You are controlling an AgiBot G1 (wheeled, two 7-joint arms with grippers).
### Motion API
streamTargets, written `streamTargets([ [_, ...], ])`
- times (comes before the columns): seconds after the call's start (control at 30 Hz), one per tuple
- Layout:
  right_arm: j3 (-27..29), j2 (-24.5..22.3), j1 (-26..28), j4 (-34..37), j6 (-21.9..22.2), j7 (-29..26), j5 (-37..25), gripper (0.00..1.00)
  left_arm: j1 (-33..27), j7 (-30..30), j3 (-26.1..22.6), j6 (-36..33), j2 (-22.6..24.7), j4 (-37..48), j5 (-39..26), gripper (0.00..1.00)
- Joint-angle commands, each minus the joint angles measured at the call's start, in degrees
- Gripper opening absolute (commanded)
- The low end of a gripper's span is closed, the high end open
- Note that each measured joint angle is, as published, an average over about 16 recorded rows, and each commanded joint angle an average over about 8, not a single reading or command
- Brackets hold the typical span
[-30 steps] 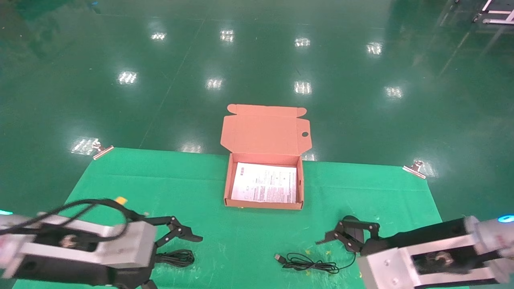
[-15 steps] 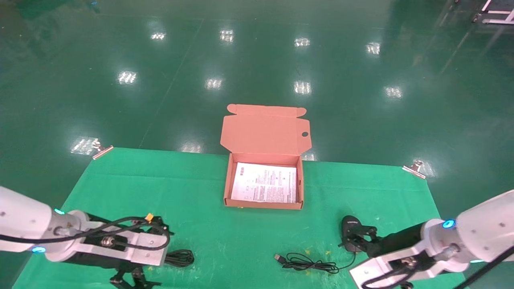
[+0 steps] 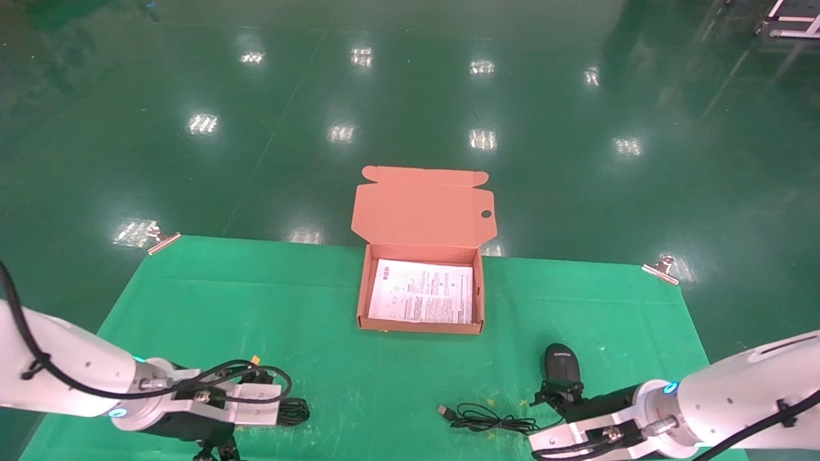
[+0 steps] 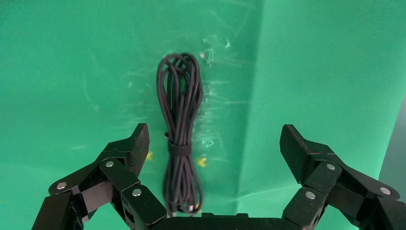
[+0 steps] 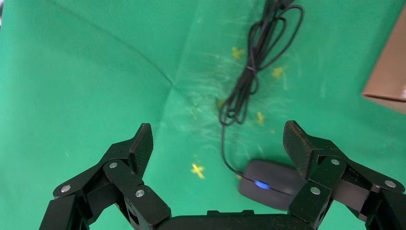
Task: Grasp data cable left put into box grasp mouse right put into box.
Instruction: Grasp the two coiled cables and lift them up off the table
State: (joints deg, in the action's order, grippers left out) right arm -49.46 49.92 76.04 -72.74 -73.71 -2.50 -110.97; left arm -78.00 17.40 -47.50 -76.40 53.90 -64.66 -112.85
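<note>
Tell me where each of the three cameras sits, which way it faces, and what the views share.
Head view: on the robot's head, facing forward and down at the box; both arms show.
Left wrist view: on the left arm, facing down at the data cable; the open left end effector shows.
Right wrist view: on the right arm, facing down at the mouse; the open right end effector shows.
Shared: head and right wrist views both show the mouse.
</note>
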Motion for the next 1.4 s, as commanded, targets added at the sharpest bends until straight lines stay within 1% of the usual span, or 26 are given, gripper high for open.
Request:
streamTargets([
  [0.03, 0.0, 0.6, -0.7, 0.9, 0.8, -1.0, -0.1, 1.00, 0.3, 0.4, -0.1, 0.9, 0.8, 2.3, -0.3, 1.00],
  [0.2, 0.6, 2.8, -1.0, 7.3, 2.5, -0.1, 1.8, 1.00, -0.6, -1.1, 0.3, 3.4, 2.9, 9.5, -0.5, 1.00],
  [0.47, 0.5, 6.7, -0.3, 17.2, 5.5, 5.0, 2.3, 1.00, -2.4, -5.4, 0.5, 6.4, 6.2, 19.9, -0.3, 1.00],
  [0.67, 0.3, 9.2, 0.1, 22.8, 7.7, 8.2, 1.9, 1.00, -3.4, -8.4, 0.6, 8.1, 7.8, 25.5, -0.1, 0.99],
  [0.7, 0.3, 9.5, 0.1, 23.5, 8.1, 8.7, 1.9, 0.96, -3.5, -8.9, 0.7, 8.3, 8.0, 26.1, 0.0, 0.92],
  [0.73, 0.3, 9.7, 0.1, 24.1, 8.5, 9.1, 1.8, 0.84, -3.6, -9.5, 0.7, 8.4, 8.1, 26.8, 0.1, 0.81],
  [0.93, 0.3, 10.8, 0.1, 26.8, 10.3, 11.0, 1.7, 0.09, -3.9, -12.2, 1.0, 8.9, 8.6, 29.7, 0.9, 0.07],
  [0.97, 0.4, 10.9, 0.1, 27.0, 10.5, 11.1, 1.8, 0.00, -3.9, -12.4, 1.0, 8.9, 8.6, 30.0, 1.0, 0.01],
  [1.0, 0.4, 10.9, 0.1, 27.2, 10.6, 11.2, 1.8, 0.00, -3.9, -12.5, 1.0, 8.9, 8.6, 30.2, 1.0, 0.00],
  [1.4, 0.4, 10.8, 0.1, 26.9, 10.5, 11.1, 1.8, 0.00, -4.0, -12.3, 1.1, 8.8, 8.6, 29.8, 1.1, 0.00],
])
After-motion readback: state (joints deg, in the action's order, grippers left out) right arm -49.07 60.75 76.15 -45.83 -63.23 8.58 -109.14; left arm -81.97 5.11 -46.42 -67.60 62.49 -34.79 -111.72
